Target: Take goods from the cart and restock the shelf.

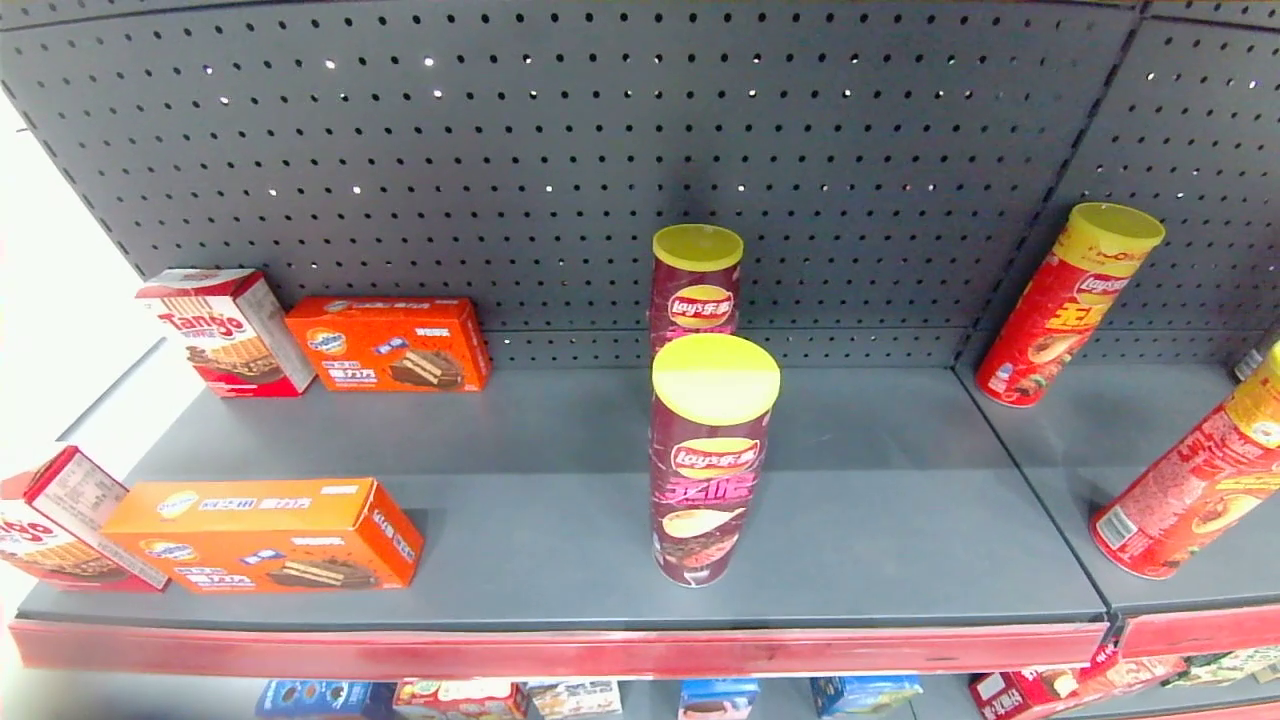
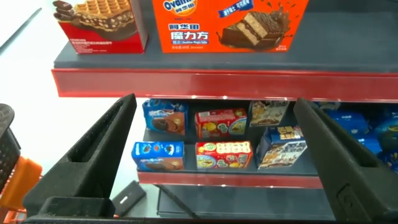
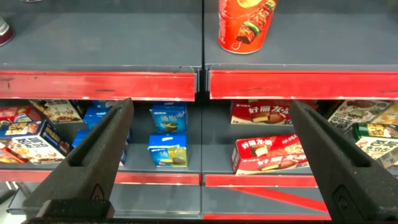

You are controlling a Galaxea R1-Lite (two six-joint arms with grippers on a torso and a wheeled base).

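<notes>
Left gripper (image 2: pixel 214 102): fingers spread wide with nothing between them, hanging in front of the red front edge of the shelf (image 2: pixel 186 59). Over that edge the left wrist view shows you the front wafer box (image 2: pixel 102 25) and the front orange box (image 2: pixel 230 25), side by side at the lip.

Right gripper (image 3: pixel 211 104): also released and empty. It faces the seam where two shelf sections meet. The front red can (image 3: pixel 245 25) stands close to the edge on the section to your right.

Head view, main section:
- The front purple can (image 1: pixel 705 470) stands upright about mid-shelf, toward the front
- The rear purple can (image 1: pixel 696 285) stands upright straight behind it, near the pegboard (image 1: pixel 500 150); the front can hides its lower part
- The rear orange box (image 1: pixel 390 343) and rear wafer box (image 1: pixel 225 330) sit just beside each other at the back on your left

On the neighbouring section to your right, the rear red can (image 1: pixel 1065 305) stands near the pegboard, well apart from the front one.

The lower shelves carry rows of small snack boxes (image 2: pixel 217 149)
</notes>
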